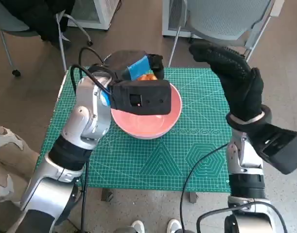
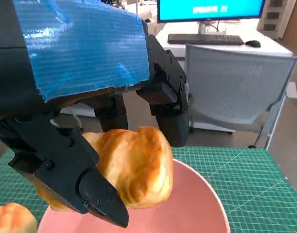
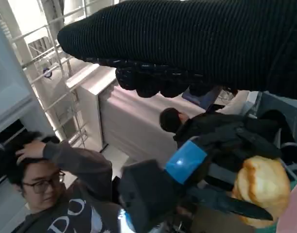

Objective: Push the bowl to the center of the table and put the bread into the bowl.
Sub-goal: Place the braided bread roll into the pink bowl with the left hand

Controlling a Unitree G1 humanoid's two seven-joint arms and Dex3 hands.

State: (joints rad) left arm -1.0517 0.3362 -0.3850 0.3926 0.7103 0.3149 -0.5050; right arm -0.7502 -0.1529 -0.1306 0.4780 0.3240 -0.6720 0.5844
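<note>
Pink bowl (image 1: 150, 127) standing on the green gridded worktop (image 1: 197, 150), roughly mid-surface and a little toward the far edge; push step judged complete. Golden bread (image 2: 131, 167) gripped in the left hand (image 1: 138, 73), black fingers (image 2: 170, 111) closed over it from both sides, held above the bowl's far rim and clear of the bowl floor. Held so, presumably, for a straight drop into the bowl; release not yet made. Second pale golden piece (image 2: 12, 221) visible at the edge of the left wrist view, beside the bowl rim; whether in or outside the bowl cannot be told. Right hand (image 1: 233, 80) raised over the worktop's far right, gloved fingers spread, holding nothing, well apart from bowl and bread. Grey chair (image 1: 226, 19) just beyond the far edge; monitor (image 2: 211, 9) and keyboard (image 2: 209, 39) on a desk behind. Person (image 3: 56, 194) seated nearby in the right wrist view. Nothing seen between bread and bowl; only the left forearm's camera housing (image 1: 141, 97) masks part of the bowl in the head view.
</note>
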